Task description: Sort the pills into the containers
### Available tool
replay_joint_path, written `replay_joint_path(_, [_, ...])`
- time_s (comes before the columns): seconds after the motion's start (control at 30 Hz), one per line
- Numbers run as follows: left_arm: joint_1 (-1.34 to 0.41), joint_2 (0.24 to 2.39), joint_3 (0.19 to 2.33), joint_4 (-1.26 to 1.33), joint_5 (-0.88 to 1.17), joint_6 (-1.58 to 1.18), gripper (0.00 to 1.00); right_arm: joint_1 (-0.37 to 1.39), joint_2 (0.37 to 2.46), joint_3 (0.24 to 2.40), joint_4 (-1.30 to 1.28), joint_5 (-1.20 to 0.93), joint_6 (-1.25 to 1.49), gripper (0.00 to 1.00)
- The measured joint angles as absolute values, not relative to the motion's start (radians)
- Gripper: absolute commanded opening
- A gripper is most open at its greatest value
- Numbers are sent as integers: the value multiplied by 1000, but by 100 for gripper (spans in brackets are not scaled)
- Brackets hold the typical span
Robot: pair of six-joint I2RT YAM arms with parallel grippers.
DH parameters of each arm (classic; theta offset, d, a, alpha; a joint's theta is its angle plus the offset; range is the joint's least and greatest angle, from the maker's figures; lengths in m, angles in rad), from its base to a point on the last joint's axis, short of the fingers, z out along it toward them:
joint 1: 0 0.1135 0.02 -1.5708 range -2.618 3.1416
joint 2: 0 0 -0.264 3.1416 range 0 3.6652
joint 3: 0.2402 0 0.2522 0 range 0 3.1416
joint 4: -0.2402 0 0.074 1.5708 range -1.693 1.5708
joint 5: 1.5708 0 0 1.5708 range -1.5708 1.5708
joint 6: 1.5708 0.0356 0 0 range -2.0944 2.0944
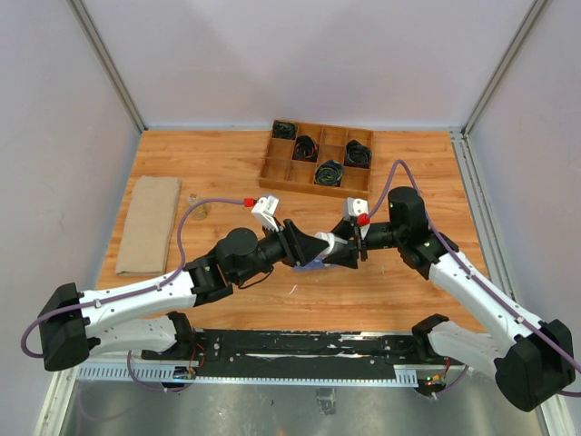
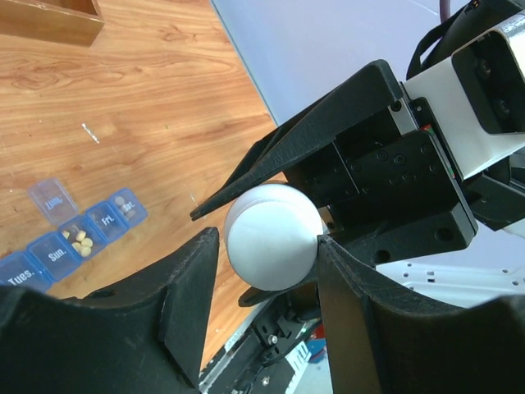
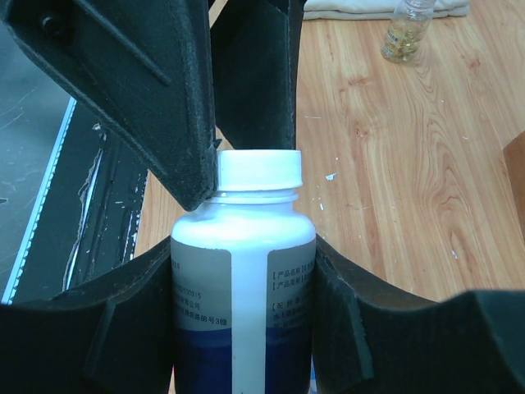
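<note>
A white bottle [image 3: 242, 279] with a blue band and printed label sits between the pads of my right gripper [image 3: 244, 246], which is shut on its body. Its white cap [image 2: 272, 236] lies between the jaws of my left gripper [image 2: 268, 238], which stand part open around it. Both grippers meet over the table's middle, the left gripper [image 1: 313, 249] facing the right gripper [image 1: 338, 247]. Below them lie the containers [image 2: 82, 238], a translucent-blue strip with day labels. One lid stands open, and yellow pills [image 2: 79, 240] show in one compartment.
A wooden divided tray [image 1: 272, 168] of black cables stands at the back centre. A tan folded cloth [image 1: 148, 224] lies at the left, with a small clear vial [image 3: 406, 29] of yellowish contents beside it.
</note>
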State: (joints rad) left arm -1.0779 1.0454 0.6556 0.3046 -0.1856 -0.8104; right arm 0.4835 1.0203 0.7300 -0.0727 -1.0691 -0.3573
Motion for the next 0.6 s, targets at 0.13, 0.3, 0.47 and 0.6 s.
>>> replay_joint_path(0.13, [-1078,1045,656,305,-186,-804,59,484,1020,730,-72,-1069,-357,14])
replay_joint_path(0.3, [-1078,1044,656,305,-186,-786,62,484,1020,730,-73,-1069,-357,14])
replay_joint_path(0.47, [-1078,1038,656,305,-186,-780,63,484,1020,730,-73,-1069,-357,14])
replay_joint_path(0.6, [-1078,1024,656,307,-186,-773,63,484,1020,730,-73,-1069,-357,14])
